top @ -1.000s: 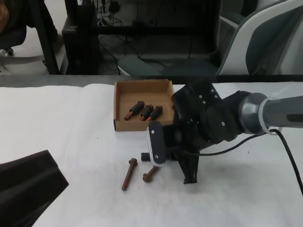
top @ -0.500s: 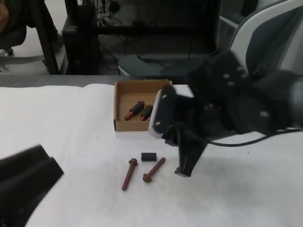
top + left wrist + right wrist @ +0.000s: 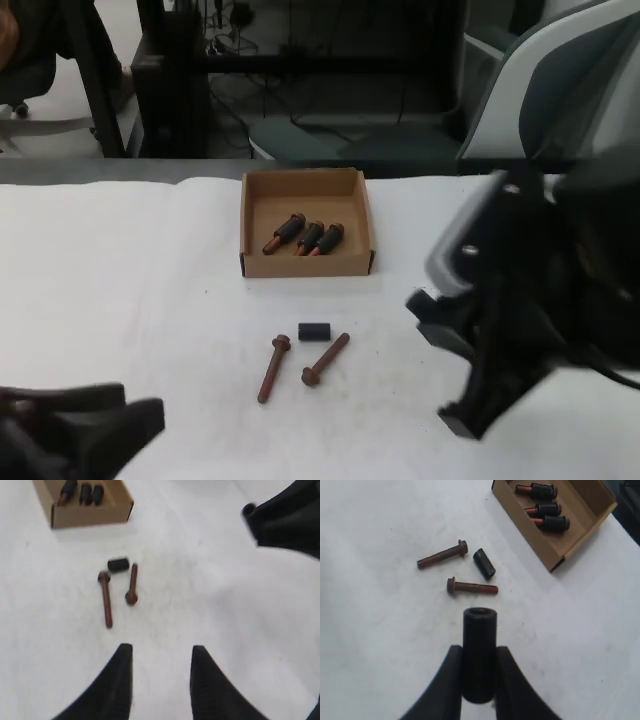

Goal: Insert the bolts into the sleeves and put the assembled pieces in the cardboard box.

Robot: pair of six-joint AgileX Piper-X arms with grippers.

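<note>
High view: shows loose bolts point(image 3: 268, 368) beside a spare sleeve point(image 3: 314, 331), near the cardboard box point(image 3: 305, 265).

Left wrist view: finds the left gripper point(image 3: 161, 680) spread wide, empty.

Right wrist view: finds the right gripper point(image 3: 479, 655) pinching a held sleeve point(image 3: 479, 625) (protruding past the fingertips). Could tilt or slip once pressed onto a bolt.

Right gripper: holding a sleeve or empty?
Holding: the right gripper is shut on a black sleeve, clamped between both fingers.

High rear overview; nearer wrist views, all sharing cardboard box point(image 3: 305, 265).
</note>
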